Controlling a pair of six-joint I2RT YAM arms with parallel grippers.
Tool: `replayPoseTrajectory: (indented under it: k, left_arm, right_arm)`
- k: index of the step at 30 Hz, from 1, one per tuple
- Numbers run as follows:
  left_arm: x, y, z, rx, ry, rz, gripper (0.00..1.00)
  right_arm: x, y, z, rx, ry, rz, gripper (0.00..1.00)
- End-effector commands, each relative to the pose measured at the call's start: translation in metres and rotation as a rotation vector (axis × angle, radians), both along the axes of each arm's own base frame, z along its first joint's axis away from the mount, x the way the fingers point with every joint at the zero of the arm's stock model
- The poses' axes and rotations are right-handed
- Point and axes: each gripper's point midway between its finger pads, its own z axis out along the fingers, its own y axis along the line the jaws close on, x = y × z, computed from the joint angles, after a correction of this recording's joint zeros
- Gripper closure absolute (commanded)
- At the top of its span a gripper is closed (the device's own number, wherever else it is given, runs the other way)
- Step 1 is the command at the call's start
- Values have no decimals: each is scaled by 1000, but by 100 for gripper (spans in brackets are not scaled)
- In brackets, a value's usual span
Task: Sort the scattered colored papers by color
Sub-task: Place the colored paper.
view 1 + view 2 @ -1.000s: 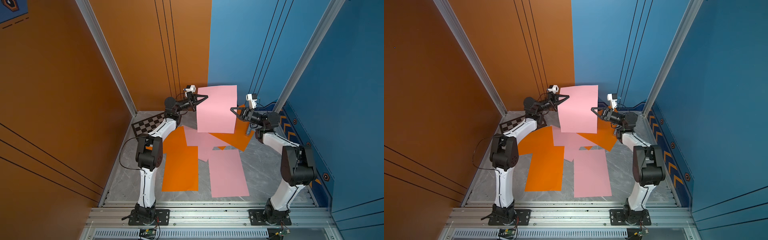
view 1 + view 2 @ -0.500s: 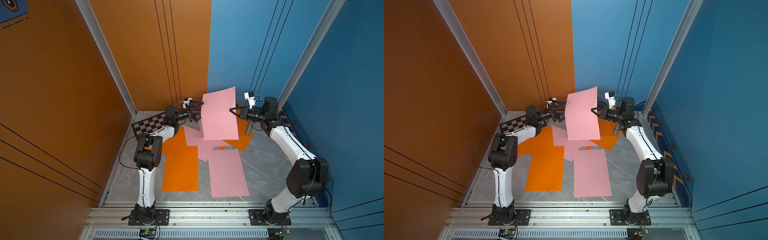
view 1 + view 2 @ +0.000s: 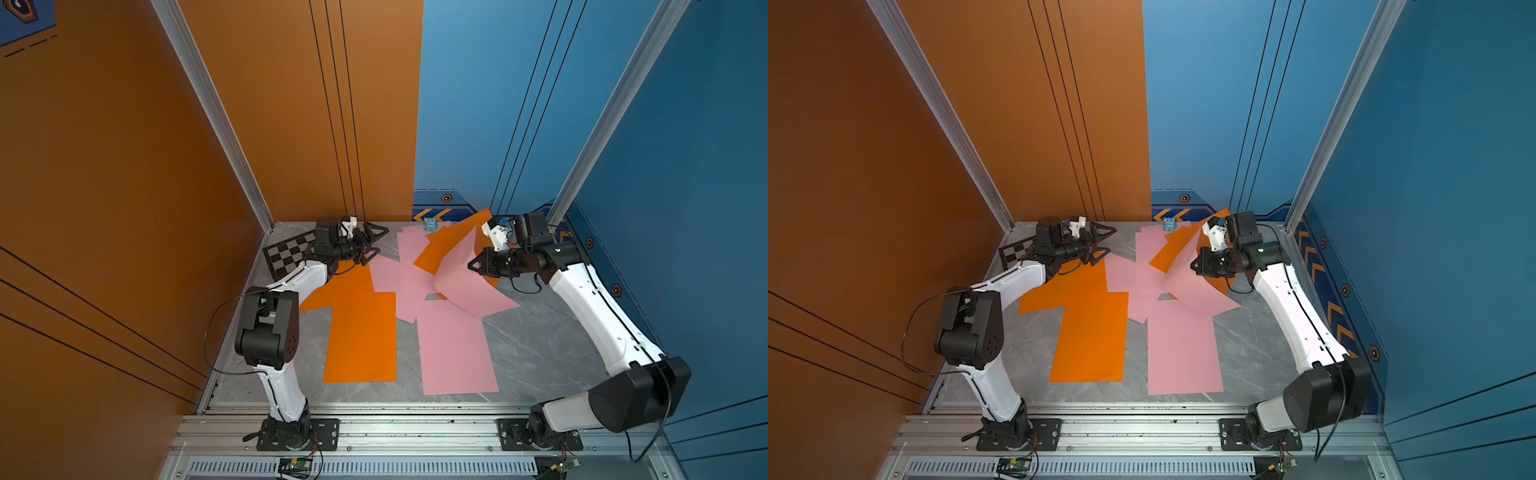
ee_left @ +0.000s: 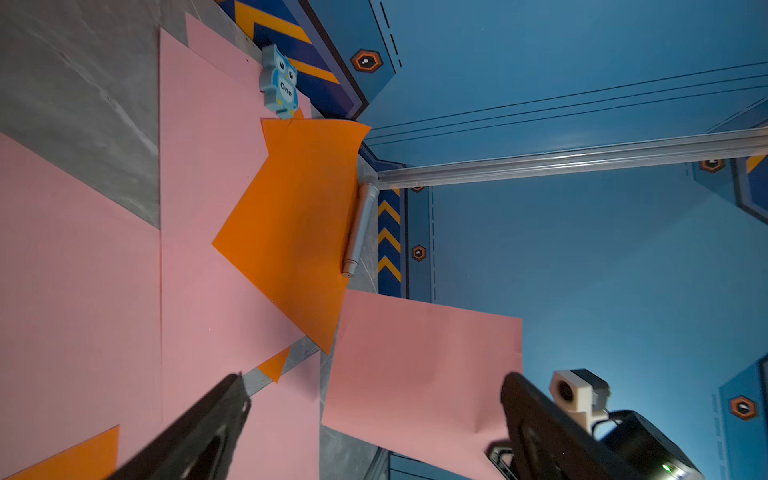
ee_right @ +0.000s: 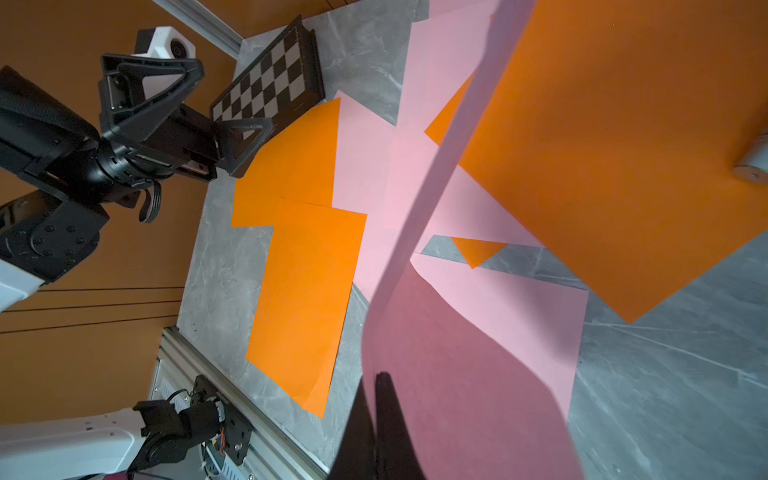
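Sorting incomplete: orange papers [image 3: 361, 332] lie left, pink papers [image 3: 455, 353] centre, one orange sheet [image 3: 442, 245] mixed in far right. The right gripper [image 3: 472, 264] clamps a pink sheet [image 3: 455, 262]; the left gripper [image 3: 382, 240] stands apart, empty.

Lab cell; aluminium frame [image 3: 214, 116], panels [image 3: 478, 104]

left gripper [image 3: 380, 240]: jaws wide apart, near tabletop's [image 3: 540, 332] far edge | right gripper [image 3: 473, 265]: jaws pinched on pink sheet [image 3: 465, 291], raised
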Motion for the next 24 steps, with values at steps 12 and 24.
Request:
replayPoseTrajectory:
  k: [12,24]
  left_arm:
    - [-41,31,-28,301,20,74,2]
    - [-43,21,-34,256,38,35,2]
  right_arm:
    - [-71,22,-10,165,85,-58,100]
    - [-66,-33,-165,80,374,-268,100]
